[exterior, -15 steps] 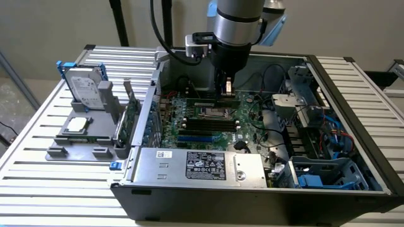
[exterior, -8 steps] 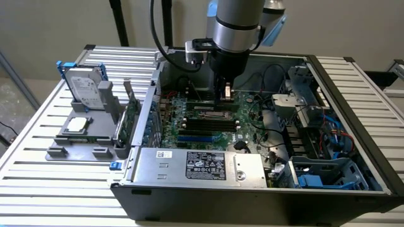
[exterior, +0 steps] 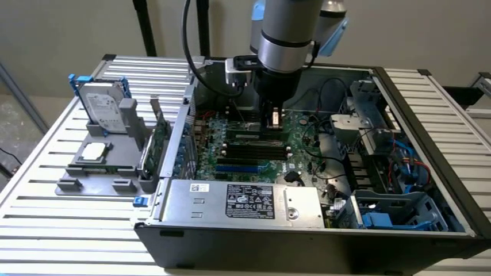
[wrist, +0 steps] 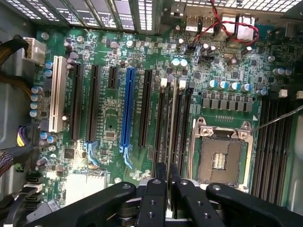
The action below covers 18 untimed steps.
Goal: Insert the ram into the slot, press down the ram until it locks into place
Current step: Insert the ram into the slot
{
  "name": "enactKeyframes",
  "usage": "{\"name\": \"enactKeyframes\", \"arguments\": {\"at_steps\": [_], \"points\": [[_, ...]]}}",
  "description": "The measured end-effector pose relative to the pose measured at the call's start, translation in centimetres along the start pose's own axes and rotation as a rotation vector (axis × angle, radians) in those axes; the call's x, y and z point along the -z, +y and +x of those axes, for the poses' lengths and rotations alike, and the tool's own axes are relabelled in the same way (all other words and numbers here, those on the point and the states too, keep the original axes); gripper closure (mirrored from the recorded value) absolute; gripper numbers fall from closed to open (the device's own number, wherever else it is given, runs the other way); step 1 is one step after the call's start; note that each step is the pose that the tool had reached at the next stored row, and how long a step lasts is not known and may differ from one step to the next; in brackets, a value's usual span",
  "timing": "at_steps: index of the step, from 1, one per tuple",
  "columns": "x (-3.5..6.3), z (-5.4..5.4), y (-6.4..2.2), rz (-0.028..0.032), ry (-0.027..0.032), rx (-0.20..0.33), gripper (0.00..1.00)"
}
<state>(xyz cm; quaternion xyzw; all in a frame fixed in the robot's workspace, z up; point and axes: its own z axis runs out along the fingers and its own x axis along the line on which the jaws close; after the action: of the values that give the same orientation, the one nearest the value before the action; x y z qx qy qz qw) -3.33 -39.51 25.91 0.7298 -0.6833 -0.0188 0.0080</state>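
your tool [wrist: 167,174] is clenched on the ram [wrist: 171,127], edge-down along the slot [wrist: 176,101], one o'clock of the blue slot [exterior: 234,169] in the exterior view, likely to seat squarely.

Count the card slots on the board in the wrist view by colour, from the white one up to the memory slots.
White card slot: 1
Black card slots: 4
Blue card slot: 1
Total: 6
Memory slots beside the ram in the tool are not counted.
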Motion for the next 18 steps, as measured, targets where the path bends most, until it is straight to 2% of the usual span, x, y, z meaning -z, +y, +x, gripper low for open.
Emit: {"name": "enactKeyframes", "arguments": {"at_steps": [9,15,17,18], "points": [[-1.64,0.1,-0.2,0.0,0.0,0.0,0.86],[-1.83,0.1,-0.22,0.0001,0.0014,-0.001,0.86],[-1.85,0.1,-0.22,0.0027,0.0014,-0.001,0.86],[-1.87,0.1,-0.22,0.0064,0.0015,-0.001,0.86]]}}
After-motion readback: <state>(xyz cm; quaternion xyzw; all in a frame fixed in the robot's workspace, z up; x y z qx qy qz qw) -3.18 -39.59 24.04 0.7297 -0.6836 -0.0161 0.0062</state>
